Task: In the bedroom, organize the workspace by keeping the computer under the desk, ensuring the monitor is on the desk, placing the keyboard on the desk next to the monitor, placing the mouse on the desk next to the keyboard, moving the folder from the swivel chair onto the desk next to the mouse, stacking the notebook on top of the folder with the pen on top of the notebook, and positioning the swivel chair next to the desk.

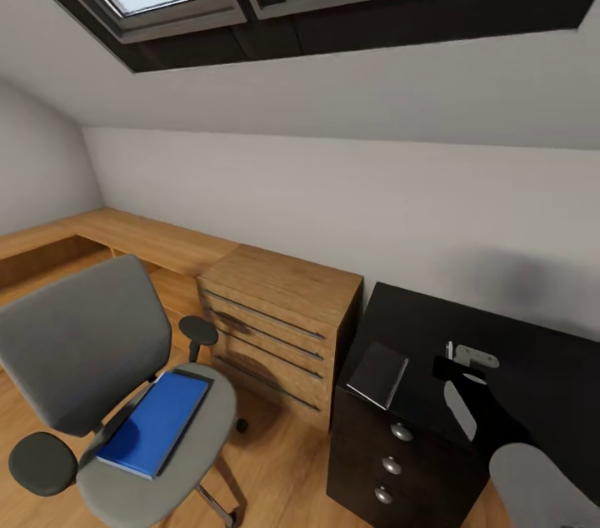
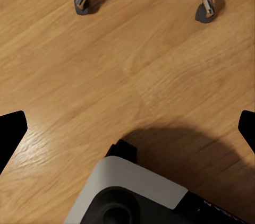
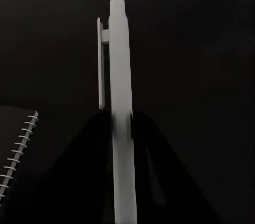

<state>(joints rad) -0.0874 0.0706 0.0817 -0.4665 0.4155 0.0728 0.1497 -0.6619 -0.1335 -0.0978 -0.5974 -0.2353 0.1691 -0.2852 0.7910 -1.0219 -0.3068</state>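
The white pen [image 3: 121,112] is gripped by the right pincer [image 1: 457,363], clamped shut on it above the black bench [image 1: 533,353], just beside the grey notebook [image 1: 377,374] lying there. The blue folder [image 1: 155,421] is seen on the swivel chair [image 1: 79,345] seat. The left pincer [image 2: 127,128] is spread apart over the wood floor [image 2: 133,65].
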